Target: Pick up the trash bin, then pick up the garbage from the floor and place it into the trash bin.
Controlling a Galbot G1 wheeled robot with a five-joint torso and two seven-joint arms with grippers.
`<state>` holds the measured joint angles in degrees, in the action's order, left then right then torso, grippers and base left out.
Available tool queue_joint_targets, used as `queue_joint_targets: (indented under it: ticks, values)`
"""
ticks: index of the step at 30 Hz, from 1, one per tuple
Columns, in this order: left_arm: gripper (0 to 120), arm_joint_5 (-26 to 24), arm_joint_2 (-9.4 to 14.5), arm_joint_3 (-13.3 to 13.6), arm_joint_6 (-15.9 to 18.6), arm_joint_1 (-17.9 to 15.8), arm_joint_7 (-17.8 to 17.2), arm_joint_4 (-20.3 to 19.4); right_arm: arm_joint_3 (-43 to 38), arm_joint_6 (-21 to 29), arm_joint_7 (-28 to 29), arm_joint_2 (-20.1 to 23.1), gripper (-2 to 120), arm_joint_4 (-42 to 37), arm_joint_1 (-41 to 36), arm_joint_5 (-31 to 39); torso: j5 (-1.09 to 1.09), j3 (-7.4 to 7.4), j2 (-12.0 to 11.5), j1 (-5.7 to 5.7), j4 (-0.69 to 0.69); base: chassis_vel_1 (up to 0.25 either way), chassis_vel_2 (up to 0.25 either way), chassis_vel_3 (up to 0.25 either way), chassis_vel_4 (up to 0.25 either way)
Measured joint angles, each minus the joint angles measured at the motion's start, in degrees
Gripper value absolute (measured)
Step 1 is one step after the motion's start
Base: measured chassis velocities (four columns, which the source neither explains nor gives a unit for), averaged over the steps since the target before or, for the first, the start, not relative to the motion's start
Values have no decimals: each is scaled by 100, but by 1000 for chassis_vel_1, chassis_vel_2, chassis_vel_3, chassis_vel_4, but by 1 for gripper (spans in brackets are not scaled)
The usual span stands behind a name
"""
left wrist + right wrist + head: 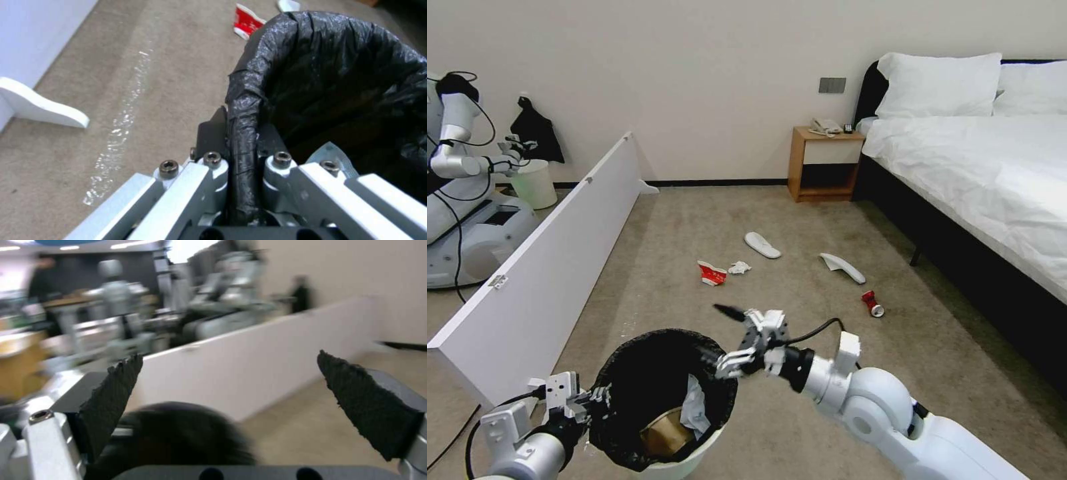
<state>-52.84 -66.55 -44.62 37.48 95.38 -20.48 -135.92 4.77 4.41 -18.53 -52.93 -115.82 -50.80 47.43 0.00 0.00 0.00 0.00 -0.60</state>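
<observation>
I'm holding the trash bin (657, 400) by its near-left rim, left gripper (242, 140) pinching the bag; my right gripper (728, 337) is hanging wide open and empty over its far-right rim.

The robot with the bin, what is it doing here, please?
The left gripper is shut on the rim of the trash bin, which already holds a brown paper bag and tissue. The right gripper is open and empty, above the bin's rim. A crushed red-white cup, a tissue, two white slippers and a red can lie on the carpet.
</observation>
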Motion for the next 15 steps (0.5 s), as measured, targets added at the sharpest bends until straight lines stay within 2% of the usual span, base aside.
queue_joint_targets:
  ticks: [3, 6, 7, 9, 10, 12, 15]
  values:
    - [4, 38, -57, -70, -18, 4, 4, 31, -472, 37, 341, -13, 100, -50, -398, -43, 0, 0, 0, 0, -2, 0, 0, 0, 0]
    - [4, 163, -200, -277, -92, 15, 23, 100, -1598, -11, 1150, -90, 100, -102, -1566, -580, 1, 0, 1, 0, -1, 0, 0, 0, 0]
    - [4, 163, -200, -277, -92, 15, 23, 100, -1598, -11, 1150, -90, 100, -102, -1566, -580, 1, 0, 1, 0, -1, 0, 0, 0, 0]
    - [4, 191, -246, -378, -114, 7, 23, 154, -2015, -12, 1574, -148, 100, -78, -2101, -1030, 1, -1, 1, 0, -3, 0, 0, 0, 0]
    - [4, 191, -246, -378, -114, 7, 23, 154, -2015, -12, 1574, -148, 100, -78, -2101, -1030, 1, -1, 1, 0, -3, 0, 0, 0, 0]
    - [4, 239, -279, -446, -128, 5, 35, 178, -2420, -6, 1895, -250, 100, -29, -2561, -1465, -1, -1, 2, 0, -3, 0, 0, 0, 0]
    - [4, 348, -326, -533, -161, 7, 63, 196, -2704, 0, 2060, -361, 100, 1, -2890, -1783, 0, -1, 2, 0, -3, 0, 0, 0, 0]
